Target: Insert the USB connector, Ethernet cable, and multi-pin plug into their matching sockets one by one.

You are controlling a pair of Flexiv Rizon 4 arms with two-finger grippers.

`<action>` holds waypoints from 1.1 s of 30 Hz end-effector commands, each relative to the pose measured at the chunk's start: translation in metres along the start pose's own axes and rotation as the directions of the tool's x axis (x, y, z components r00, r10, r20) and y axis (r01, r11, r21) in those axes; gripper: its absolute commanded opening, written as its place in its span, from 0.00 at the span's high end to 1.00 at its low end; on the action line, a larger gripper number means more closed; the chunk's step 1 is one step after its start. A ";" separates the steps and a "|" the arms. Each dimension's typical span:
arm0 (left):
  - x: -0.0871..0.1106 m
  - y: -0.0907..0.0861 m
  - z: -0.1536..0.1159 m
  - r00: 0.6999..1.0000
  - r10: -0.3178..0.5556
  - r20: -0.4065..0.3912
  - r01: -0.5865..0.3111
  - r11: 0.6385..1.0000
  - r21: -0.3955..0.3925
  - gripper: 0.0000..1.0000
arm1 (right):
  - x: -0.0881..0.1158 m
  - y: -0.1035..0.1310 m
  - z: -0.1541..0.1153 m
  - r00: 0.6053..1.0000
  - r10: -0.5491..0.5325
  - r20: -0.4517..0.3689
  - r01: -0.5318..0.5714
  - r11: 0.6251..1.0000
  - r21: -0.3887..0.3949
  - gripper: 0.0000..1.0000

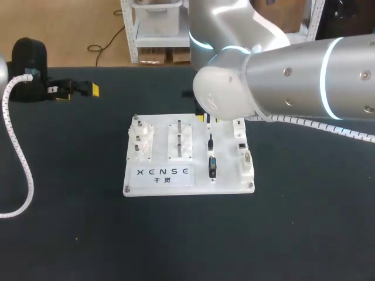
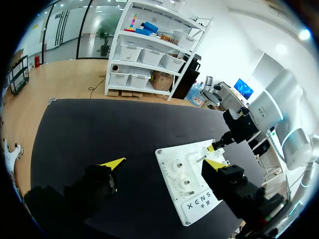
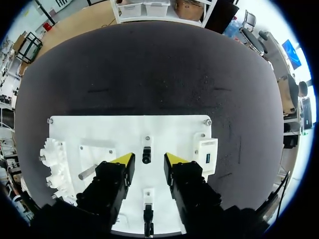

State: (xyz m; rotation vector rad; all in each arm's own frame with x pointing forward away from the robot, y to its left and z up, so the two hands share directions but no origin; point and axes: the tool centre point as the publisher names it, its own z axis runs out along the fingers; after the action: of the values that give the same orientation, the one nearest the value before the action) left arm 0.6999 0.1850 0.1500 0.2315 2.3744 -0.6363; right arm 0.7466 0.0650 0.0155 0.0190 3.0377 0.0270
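Above the white board, right gripper fingers open around a black plug; left gripper open, well off the board; nothing seemingly inserted yet.

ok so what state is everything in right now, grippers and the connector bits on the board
right gripper: open, over the white board, straddling a connector, not gripping
left gripper: open, empty, off the board
small black connector: on the board between the right fingers, not inserted
multi-pin plug: lying on the board, not inserted
socket block: empty
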 end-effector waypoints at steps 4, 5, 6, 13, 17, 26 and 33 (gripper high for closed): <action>0.000 0.000 0.000 1.000 0.000 0.000 0.000 1.000 0.000 0.00 | 0.002 -0.005 0.001 1.000 0.008 0.006 -0.008 1.000 -0.023 0.69; 0.000 0.000 0.000 1.000 0.000 0.000 0.000 1.000 0.000 0.00 | 0.001 -0.005 0.001 1.000 0.008 0.008 -0.008 1.000 -0.025 0.70; 0.000 0.000 0.000 1.000 0.000 0.000 0.000 1.000 0.000 0.00 | 0.001 -0.005 0.000 1.000 0.008 0.009 -0.008 1.000 -0.026 0.71; 0.000 0.000 0.000 1.000 0.000 0.000 0.000 1.000 0.000 0.00 | 0.000 -0.004 -0.001 1.000 0.008 0.015 -0.008 1.000 -0.030 0.80; 0.000 0.000 0.000 1.000 0.000 0.000 0.000 1.000 0.000 0.00 | 0.002 -0.003 -0.001 1.000 -0.004 0.015 0.004 1.000 -0.031 0.87; 0.000 0.000 0.000 1.000 0.000 0.000 0.000 1.000 0.000 0.00 | 0.005 -0.002 0.000 1.000 -0.017 0.017 0.017 1.000 -0.023 1.00; 0.000 0.000 0.000 1.000 0.000 0.000 0.000 1.000 0.000 0.00 | 0.004 -0.002 -0.003 0.999 -0.021 0.028 0.021 1.000 -0.021 1.00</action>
State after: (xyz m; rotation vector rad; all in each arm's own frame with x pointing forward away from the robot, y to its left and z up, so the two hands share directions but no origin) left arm 0.6999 0.1850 0.1500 0.2315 2.3744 -0.6363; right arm 0.7468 0.0660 0.0163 -0.0166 3.0188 0.0540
